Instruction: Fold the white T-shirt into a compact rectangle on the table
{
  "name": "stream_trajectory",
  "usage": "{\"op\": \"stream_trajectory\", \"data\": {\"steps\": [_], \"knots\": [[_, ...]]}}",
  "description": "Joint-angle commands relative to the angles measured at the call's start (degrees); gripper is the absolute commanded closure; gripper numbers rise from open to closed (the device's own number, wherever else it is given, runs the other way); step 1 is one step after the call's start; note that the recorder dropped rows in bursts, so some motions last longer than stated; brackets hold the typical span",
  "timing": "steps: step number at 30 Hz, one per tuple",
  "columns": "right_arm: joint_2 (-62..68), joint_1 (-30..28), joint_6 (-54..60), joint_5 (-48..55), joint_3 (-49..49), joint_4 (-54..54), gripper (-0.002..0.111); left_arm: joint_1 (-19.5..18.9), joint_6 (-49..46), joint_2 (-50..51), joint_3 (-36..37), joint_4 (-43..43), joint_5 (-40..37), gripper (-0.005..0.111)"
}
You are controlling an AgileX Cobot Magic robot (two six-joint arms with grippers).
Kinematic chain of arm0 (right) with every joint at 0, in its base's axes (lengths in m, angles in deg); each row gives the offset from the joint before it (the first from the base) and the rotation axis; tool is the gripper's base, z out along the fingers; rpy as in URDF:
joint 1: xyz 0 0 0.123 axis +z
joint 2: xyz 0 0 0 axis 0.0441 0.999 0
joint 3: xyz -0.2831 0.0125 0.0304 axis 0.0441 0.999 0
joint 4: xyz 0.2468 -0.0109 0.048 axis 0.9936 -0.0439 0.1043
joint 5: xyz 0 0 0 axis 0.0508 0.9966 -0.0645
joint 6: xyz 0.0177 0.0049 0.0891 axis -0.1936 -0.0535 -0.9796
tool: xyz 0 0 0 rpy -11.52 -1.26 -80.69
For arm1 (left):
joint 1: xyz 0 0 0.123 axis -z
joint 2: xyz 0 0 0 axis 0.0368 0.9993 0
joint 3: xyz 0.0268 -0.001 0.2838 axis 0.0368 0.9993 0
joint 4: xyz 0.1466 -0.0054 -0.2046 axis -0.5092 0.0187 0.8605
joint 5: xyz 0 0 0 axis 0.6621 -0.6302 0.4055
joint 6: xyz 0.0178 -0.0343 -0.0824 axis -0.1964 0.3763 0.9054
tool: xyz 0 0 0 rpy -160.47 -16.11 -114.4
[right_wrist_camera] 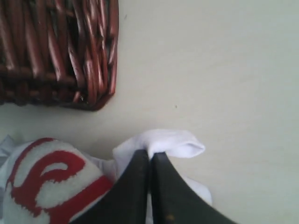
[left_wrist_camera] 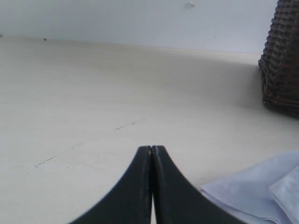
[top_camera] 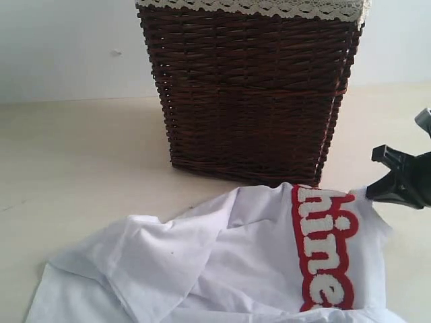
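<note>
The right hand (right_wrist_camera: 150, 156) is closed on a thin fold at the edge of the shirt (top_camera: 222, 269), which lies crumpled on the table (top_camera: 74, 155) just in front of the basket (top_camera: 249, 94); so shallow a pinch may slip when pulled. The cloth could also snag on the wicker, and the left hand (left_wrist_camera: 152, 150), closed on nothing, pins no corner.

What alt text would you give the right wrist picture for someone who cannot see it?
The robot's right hand, shut, pinches a small fold of the white T-shirt on the pale table. Fuzzy white lettering outlined in red shows beside it, and a corner of a dark wicker basket stands beyond.
</note>
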Motion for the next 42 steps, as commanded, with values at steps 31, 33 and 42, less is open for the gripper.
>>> {"op": "stream_trajectory", "data": {"steps": [31,33,42], "knots": [[3.97,-0.40,54.10,-21.07,-19.68,26.92,0.108,0.30,0.04,-0.37,-0.12,0.26,0.22,0.107],[4.09,-0.40,53.85,-20.84,-20.67,26.92,0.108,0.30,0.04,-0.37,-0.12,0.26,0.22,0.107],[2.14,-0.40,52.50,-23.19,-21.19,26.92,0.052,0.30,0.04,-0.37,-0.12,0.26,0.22,0.107]]}}
